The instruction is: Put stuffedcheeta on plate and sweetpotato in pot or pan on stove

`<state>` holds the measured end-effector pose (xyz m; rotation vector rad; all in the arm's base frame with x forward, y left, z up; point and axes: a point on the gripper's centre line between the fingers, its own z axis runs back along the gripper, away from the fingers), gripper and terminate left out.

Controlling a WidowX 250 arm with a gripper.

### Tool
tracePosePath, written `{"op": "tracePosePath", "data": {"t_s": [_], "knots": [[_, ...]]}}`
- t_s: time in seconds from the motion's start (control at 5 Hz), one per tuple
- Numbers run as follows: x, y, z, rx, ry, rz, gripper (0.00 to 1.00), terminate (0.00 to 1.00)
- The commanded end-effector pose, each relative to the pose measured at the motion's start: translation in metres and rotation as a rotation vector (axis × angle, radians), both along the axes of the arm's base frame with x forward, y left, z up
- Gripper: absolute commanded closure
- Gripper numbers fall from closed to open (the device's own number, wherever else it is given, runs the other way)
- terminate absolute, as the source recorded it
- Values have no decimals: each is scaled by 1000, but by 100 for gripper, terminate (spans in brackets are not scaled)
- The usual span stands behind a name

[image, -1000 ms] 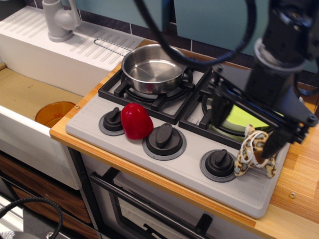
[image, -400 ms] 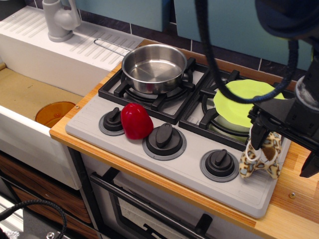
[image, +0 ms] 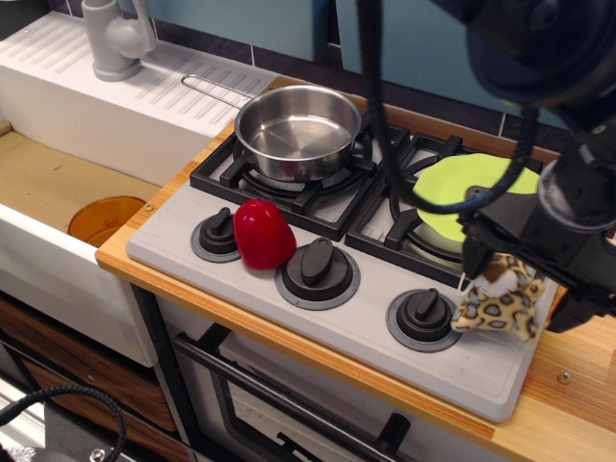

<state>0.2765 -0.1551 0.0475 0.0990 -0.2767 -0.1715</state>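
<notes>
My gripper is low over the stove's front right corner, its two black fingers closed on either side of the spotted stuffedcheeta, which lies tilted just right of the rightmost knob. The lime-green plate sits on the right burner grate just behind it, partly hidden by the arm and cable. The dark-red sweetpotato stands between the left and middle knobs. The steel pan sits empty on the left burner, its wire handle pointing back left.
A white sink unit with a grey tap stands to the left, with an orange disc in the basin. The wooden counter edge runs along the right of the stove. Black cables hang over the right burner.
The gripper came down from over the right burner and shifted slightly right around the stuffedcheeta. The toy turned from upright to tilted. The plate is more exposed.
</notes>
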Motion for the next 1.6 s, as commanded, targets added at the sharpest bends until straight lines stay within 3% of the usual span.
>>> {"op": "tracePosePath", "data": {"t_s": [0.0,0.2,0.6,0.8,1.4], "knots": [[5,4,2,7,-41,3,0,0],[6,4,-4,-3,-32,14,100,0],[7,6,-5,-19,-49,0,100,0],[8,10,4,-19,-22,-13,100,0],[9,27,61,-15,81,-35,100,0]]}}
